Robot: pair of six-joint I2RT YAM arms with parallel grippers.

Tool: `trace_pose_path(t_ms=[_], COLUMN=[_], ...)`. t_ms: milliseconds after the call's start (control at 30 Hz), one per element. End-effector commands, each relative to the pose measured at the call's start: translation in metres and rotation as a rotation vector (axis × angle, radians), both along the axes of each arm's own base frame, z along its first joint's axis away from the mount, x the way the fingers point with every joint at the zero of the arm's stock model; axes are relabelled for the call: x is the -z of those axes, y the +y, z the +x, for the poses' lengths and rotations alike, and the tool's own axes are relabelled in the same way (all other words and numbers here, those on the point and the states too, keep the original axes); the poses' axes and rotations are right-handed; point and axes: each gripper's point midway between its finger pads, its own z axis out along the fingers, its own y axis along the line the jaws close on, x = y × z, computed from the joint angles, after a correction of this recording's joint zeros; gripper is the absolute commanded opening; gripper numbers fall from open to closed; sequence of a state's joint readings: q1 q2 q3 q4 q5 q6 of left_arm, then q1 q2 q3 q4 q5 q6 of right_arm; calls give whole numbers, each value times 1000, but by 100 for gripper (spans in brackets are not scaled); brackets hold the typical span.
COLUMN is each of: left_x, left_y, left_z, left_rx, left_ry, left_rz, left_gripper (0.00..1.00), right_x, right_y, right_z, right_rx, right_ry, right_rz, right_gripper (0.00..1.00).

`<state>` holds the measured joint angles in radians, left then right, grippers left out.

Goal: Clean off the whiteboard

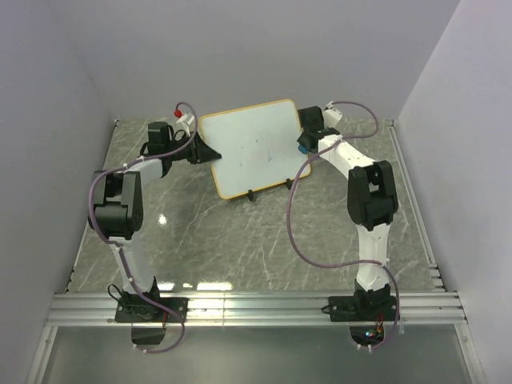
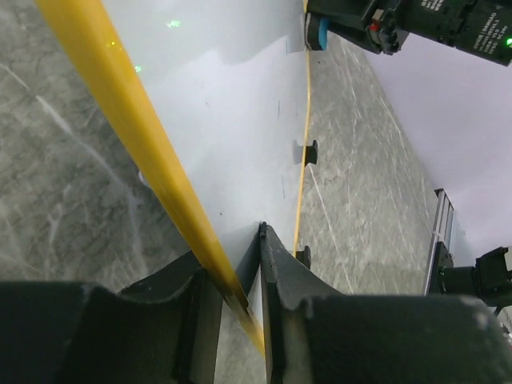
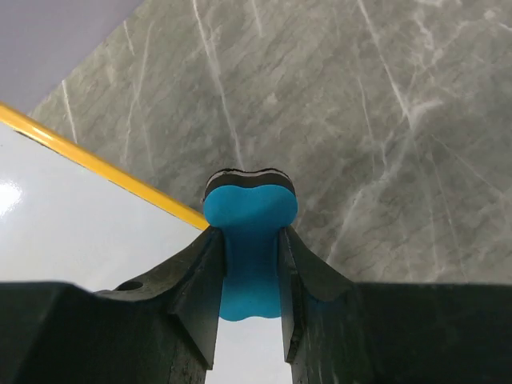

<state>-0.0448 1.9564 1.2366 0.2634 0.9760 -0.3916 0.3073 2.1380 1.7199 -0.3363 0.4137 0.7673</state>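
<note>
Clamped on a small blue eraser block (image 3: pixel 250 206), the right gripper (image 1: pixel 305 142) sits at three o'clock of the white, orange-framed rectangular whiteboard (image 1: pixel 248 136), whose nine-o'clock edge the left gripper (image 2: pixel 234 268) pinches.

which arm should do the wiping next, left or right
Right. The right gripper holds the blue eraser at the whiteboard's right edge, beside faint marks left to wipe. The left gripper is shut on the board's frame, steadying it.
</note>
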Motion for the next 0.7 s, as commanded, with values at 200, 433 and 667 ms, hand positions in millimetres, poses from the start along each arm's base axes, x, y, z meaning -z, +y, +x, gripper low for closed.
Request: trace_pose_path(t_ms=[200,433,667], left_x=[26,33,34], left_y=[-4,-9,-10], left_z=[-1,0,1], left_rx=[-2,-7,-12], left_ry=[-18,-12,-10], left_rz=[112,121,115], left_gripper=[0,0,0], right_x=[10,8,38], right_y=[135,213,256], right_z=[-29,-54,-91], right_rx=[-192,-272,-313], right_ry=[26,34,104], right_rz=[88,231,293], right_gripper=[0,0,0])
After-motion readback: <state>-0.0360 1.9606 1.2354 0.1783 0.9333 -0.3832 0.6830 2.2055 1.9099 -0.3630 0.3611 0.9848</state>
